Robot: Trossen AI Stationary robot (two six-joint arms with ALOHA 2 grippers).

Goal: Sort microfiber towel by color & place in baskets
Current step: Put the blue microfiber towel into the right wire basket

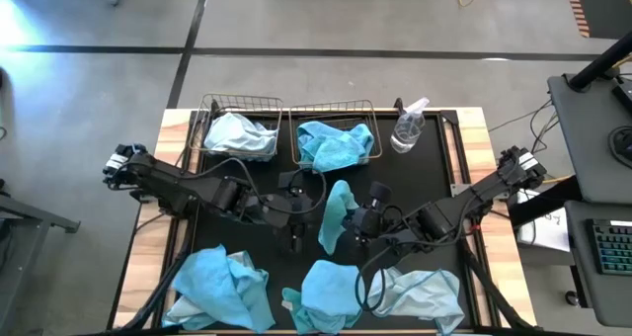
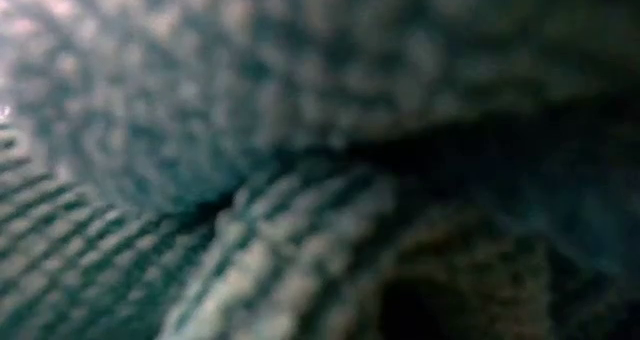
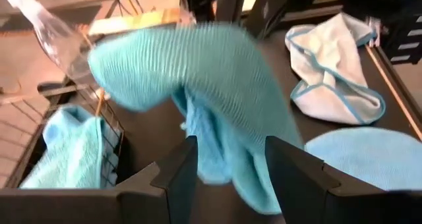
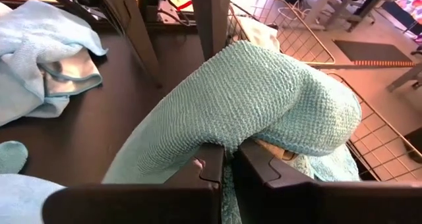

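Right tool pinches a turquoise towel; the low view shows only blurred cloth.

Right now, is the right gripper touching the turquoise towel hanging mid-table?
Touching. The right wrist view shows the right gripper shut on a fold of the turquoise towel, which drapes over its fingers.

No text, label, brand, number or sign can be read in any of the views.
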